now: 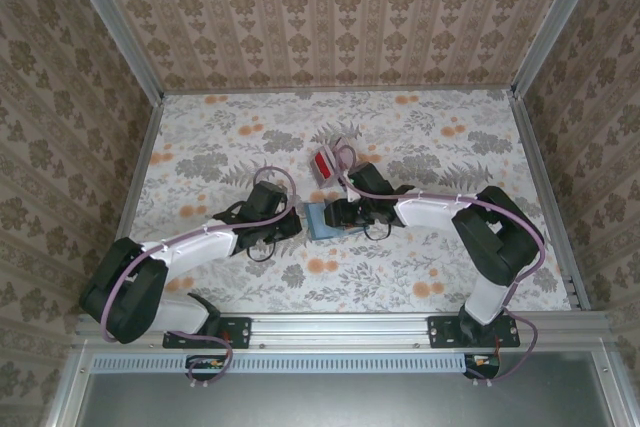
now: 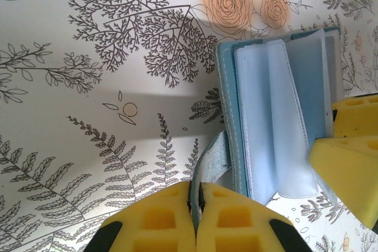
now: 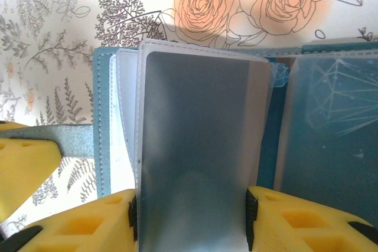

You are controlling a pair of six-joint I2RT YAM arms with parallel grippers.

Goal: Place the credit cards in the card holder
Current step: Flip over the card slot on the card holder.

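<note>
The card holder [image 1: 318, 220] lies open at the table's middle, teal outside with pale clear sleeves inside [image 2: 277, 122]. My left gripper [image 2: 196, 190] is shut on its teal strap [image 2: 209, 160], pinching it at the wallet's left edge [image 3: 103, 116]. My right gripper [image 3: 192, 222] is over the open wallet, its two pads pressed against the long edges of a clear sleeve. Credit cards, red and white [image 1: 325, 164], lie just behind the wallet.
The right gripper's yellow fingers [image 2: 354, 163] reach in over the wallet's right side in the left wrist view. Both arms meet mid-table on the floral cloth [image 1: 220, 147]. Patterned walls close in the table on three sides.
</note>
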